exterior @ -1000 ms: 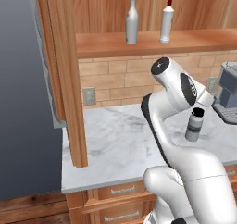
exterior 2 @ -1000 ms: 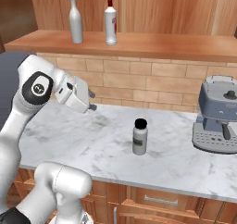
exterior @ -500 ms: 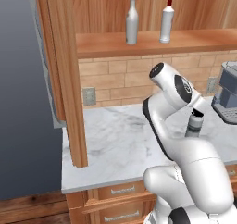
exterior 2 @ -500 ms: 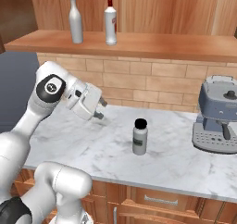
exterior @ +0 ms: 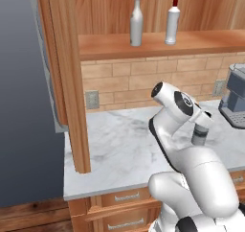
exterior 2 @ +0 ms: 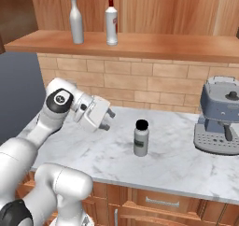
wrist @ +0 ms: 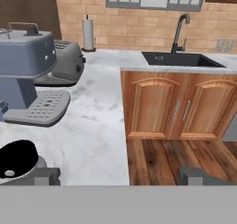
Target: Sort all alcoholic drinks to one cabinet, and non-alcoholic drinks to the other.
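The hand (exterior 2: 108, 120) hovers low over the marble counter (exterior 2: 177, 162), jaws spread wide and holding nothing, pointed toward the short grey black-capped bottle (exterior 2: 141, 137) just to its right. That bottle stands upright, left of the coffee machine (exterior 2: 219, 115). Farther back and higher, on the cabinet shelf (exterior 2: 154, 45), stand the 2 alcoholic drinks: the silver-grey bottle (exterior 2: 76, 20) and, right of it, the white bottle with a red cap (exterior 2: 111, 22). Both look rigid, smooth and tall, likely slippery; I would grip each around the body's middle, not the thin neck.
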Available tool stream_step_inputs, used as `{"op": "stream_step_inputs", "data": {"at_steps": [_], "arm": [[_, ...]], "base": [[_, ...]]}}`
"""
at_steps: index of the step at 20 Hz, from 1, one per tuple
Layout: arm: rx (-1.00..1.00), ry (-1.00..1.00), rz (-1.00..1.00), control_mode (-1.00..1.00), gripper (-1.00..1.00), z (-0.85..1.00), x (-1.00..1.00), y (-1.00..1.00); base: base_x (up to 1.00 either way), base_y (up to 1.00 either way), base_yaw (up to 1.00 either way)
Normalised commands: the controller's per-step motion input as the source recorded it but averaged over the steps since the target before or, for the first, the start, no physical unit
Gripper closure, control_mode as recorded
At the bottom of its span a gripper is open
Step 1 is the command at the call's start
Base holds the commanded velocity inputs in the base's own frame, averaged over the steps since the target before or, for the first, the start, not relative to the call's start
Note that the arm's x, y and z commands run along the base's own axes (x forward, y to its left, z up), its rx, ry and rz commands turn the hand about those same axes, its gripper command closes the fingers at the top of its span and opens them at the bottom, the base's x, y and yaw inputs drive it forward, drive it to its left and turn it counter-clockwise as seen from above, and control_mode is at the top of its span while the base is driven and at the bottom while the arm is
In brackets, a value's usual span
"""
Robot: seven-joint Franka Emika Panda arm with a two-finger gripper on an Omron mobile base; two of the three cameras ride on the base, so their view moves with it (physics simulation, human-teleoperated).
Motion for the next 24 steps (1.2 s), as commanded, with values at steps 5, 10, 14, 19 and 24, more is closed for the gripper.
{"op": "stream_step_inputs", "data": {"at_steps": [5,10,14,19,24], "arm": [[-0.09,0.00,0.00,-1.00,-1.00,-0.25,0.00,-0.02],[-0.06,0.00,0.00,-1.00,-1.00,-0.08,0.04,-0.05],[-0.05,0.02,0.00,-1.00,-1.00,0.00,0.16,0.00],[-0.06,0.04,-0.01,-1.00,-1.00,0.00,0.15,0.00],[-0.06,0.09,-0.04,-1.00,-1.00,0.00,0.34,0.00]], "base": [[0.00,0.00,0.00],[0.00,0.00,0.00],[0.00,0.00,0.00],[0.00,0.00,0.00],[0.00,0.00,0.00]]}}
